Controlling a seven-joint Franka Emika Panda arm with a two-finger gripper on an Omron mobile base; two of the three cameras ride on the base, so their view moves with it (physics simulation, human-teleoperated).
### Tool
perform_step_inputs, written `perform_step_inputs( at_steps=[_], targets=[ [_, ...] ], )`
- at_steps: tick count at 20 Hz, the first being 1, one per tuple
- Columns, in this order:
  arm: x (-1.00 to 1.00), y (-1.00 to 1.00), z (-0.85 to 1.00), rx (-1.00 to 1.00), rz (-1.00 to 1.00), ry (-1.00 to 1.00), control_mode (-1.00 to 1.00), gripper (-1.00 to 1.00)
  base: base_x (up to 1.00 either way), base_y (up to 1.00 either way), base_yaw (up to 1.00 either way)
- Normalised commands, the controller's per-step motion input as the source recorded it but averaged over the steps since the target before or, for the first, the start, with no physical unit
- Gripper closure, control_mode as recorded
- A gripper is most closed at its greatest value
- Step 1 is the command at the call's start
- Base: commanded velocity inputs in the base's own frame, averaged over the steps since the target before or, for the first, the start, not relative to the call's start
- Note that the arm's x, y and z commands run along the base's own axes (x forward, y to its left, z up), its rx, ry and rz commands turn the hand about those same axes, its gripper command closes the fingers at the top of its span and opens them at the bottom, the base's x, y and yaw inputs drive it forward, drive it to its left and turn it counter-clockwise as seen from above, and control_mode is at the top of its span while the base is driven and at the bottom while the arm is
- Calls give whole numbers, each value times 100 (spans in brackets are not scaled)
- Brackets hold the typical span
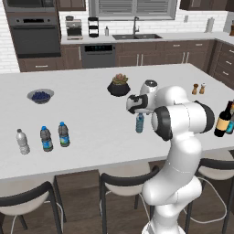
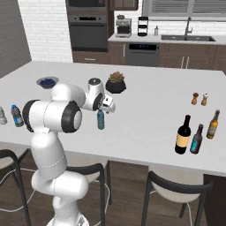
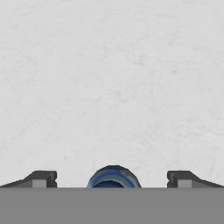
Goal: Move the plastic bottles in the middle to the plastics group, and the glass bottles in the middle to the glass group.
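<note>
A pale blue plastic bottle (image 1: 140, 123) (image 2: 101, 120) with a blue cap stands upright in the middle of the white island counter. My gripper (image 1: 138, 111) (image 2: 104, 108) (image 3: 112, 179) hangs directly above it, open and pointing down. In the hand view its blue cap (image 3: 113, 176) sits between the two spread fingertips (image 3: 41, 179), untouched. At the left stands the plastics group: a clear white-capped bottle (image 1: 23, 141) and two grey blue-capped bottles (image 1: 45, 139) (image 1: 64, 134). At the right, the dark wine bottle (image 2: 183, 134) (image 1: 223, 119) stands beside a teal bottle (image 2: 197, 139) and an amber bottle (image 2: 213, 124).
A potted plant in a black pot (image 1: 119, 86) (image 2: 115, 83) stands behind the gripper. A bowl of blueberries (image 1: 40, 96) sits at the far left, and salt and pepper shakers (image 1: 198, 88) (image 2: 199, 99) at the far right. Stools (image 1: 125, 180) line the counter's near edge.
</note>
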Motion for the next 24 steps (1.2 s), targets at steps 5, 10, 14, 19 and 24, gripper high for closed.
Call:
perform_step_inputs(
  at_steps=[5,10,14,19,24],
  targets=[
    [-8,0,0,0,0,0,-100,100,0,0,0],
    [-12,0,0,0,0,0,-100,100,0,0,0],
    [-5,0,0,0,0,0,-100,100,0,0,0],
    [0,0,0,0,0,0,-100,100,0,0,0],
    [-7,4,28,0,1,0,-100,100,0,0,0]
  ],
)
